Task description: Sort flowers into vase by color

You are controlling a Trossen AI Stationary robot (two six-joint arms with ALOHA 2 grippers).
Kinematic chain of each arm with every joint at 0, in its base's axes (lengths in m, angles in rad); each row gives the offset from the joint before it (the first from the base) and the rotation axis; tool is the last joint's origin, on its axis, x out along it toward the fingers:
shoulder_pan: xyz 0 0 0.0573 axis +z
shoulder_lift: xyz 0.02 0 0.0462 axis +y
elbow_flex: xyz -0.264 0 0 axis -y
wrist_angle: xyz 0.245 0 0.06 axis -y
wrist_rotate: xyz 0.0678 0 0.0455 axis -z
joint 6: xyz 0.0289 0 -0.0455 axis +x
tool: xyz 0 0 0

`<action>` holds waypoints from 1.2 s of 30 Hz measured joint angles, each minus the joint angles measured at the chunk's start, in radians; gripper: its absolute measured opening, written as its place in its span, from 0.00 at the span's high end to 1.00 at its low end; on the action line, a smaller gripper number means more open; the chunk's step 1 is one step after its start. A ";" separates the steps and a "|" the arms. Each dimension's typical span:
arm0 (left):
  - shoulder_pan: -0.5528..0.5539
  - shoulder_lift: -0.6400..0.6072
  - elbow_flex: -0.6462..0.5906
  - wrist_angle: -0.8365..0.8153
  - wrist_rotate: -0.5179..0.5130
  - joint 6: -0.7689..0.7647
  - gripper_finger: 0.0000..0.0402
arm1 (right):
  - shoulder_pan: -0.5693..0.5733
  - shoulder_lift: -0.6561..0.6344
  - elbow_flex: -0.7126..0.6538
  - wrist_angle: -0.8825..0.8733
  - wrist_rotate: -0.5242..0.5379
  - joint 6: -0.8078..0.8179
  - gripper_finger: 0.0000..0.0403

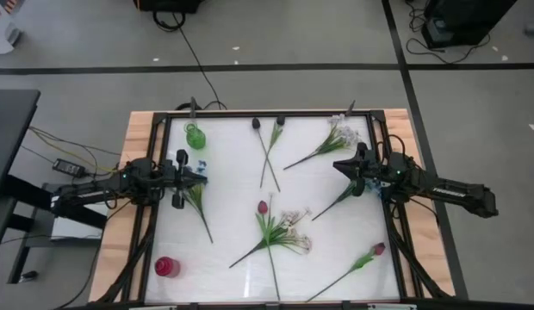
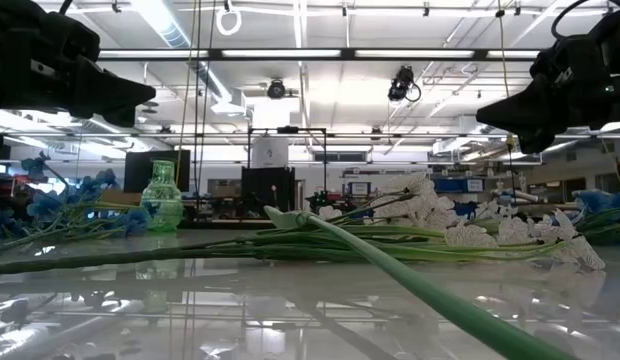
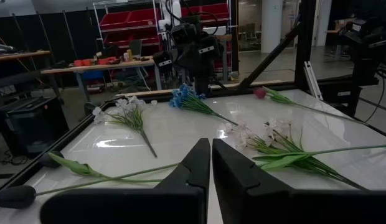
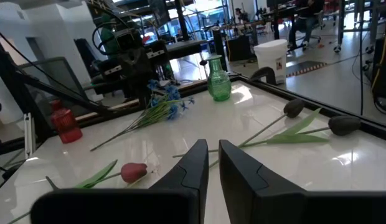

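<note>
A grey floor (image 1: 293, 43) crossed by dark tape lines (image 1: 250, 67) is seen around the white table (image 1: 250, 189). Beyond the table, long ceiling lights (image 2: 320, 55) and red shelving (image 3: 134, 22) are shown.

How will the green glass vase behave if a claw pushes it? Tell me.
The green vase would probably tip rather than slide: it stands upright and narrows to a slim neck. It looks like glass, so likely slippery and breakable. The glossy white table may let it skid.
</note>
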 joint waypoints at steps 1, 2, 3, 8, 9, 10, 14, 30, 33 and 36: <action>0.000 0.000 0.000 0.000 0.000 0.000 0.94 | 0.000 0.000 0.000 0.000 0.000 0.000 0.88; 0.000 0.000 0.000 0.000 0.000 0.000 0.94 | 0.000 0.000 0.000 0.000 0.000 0.000 0.88; 0.000 0.000 0.000 0.000 0.000 0.000 0.94 | 0.000 0.000 0.000 0.000 0.000 0.000 0.88; 0.000 0.000 0.000 0.000 0.000 0.000 0.94 | 0.000 0.000 0.000 0.000 0.000 0.000 0.88; 0.000 0.000 0.000 0.000 0.000 0.000 0.94 | 0.000 0.000 0.000 0.000 0.000 0.000 0.88; 0.000 0.000 0.000 0.000 0.000 0.000 0.94 | 0.000 0.000 0.000 0.000 0.000 0.000 0.88; 0.000 0.000 0.000 0.000 0.000 0.000 0.94 | 0.000 0.000 0.000 0.000 0.000 0.000 0.88; 0.000 0.000 -0.006 0.071 -0.149 0.076 0.94 | 0.000 0.000 0.000 0.009 0.000 0.000 0.88; 0.000 0.000 -0.005 0.112 -0.153 -0.142 0.94 | 0.000 0.000 0.000 0.028 0.000 0.000 0.88; 0.000 0.000 -0.003 0.124 -0.153 -0.435 0.94 | 0.000 0.000 0.000 0.034 0.000 0.000 0.88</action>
